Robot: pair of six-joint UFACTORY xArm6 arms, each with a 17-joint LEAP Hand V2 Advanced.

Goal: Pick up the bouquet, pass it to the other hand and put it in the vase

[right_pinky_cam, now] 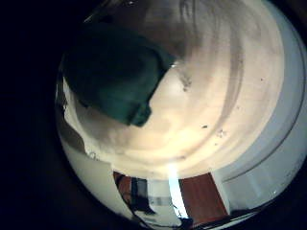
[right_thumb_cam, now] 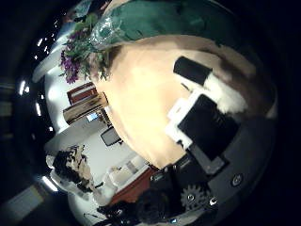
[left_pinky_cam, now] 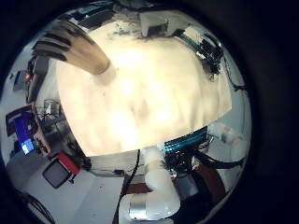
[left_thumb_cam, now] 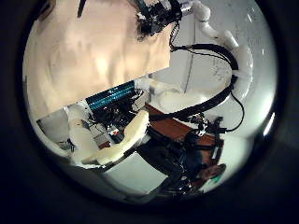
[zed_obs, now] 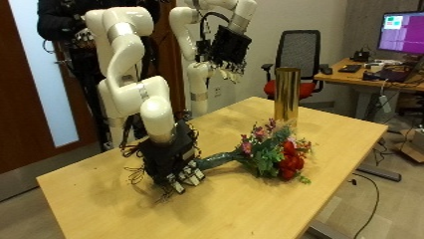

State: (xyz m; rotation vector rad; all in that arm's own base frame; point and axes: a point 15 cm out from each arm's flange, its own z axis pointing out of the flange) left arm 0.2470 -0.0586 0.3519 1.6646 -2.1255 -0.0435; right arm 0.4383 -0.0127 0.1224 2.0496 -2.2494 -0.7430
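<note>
Your right hand (zed_obs: 172,167) was down on the wooden table (zed_obs: 93,194), at the stem end of the bouquet (zed_obs: 272,156). Its fingers were bent down around the green wrapped stems, but you couldn't tell from the outside view whether they had actually clamped. The right little-finger palm view showed the green wrap (right_pinky_cam: 115,72) close under the palm, so it was at least over the stems.

The bouquet lay flat on the table, red and pink blooms pointing away from the right hand, just in front of the gold vase (zed_obs: 285,97). The vase stood upright near the table's far edge, behind the blooms.

Your left hand (zed_obs: 228,45) hung high above the table, well apart from the vase, fingers relaxed and holding nothing.

Risks, as I judged them:
- A grip only on the stem tip could let the heavy bloom end droop or slip out on lift.
- With the blooms so near the vase, swinging the bouquet up could knock the vase over.
</note>
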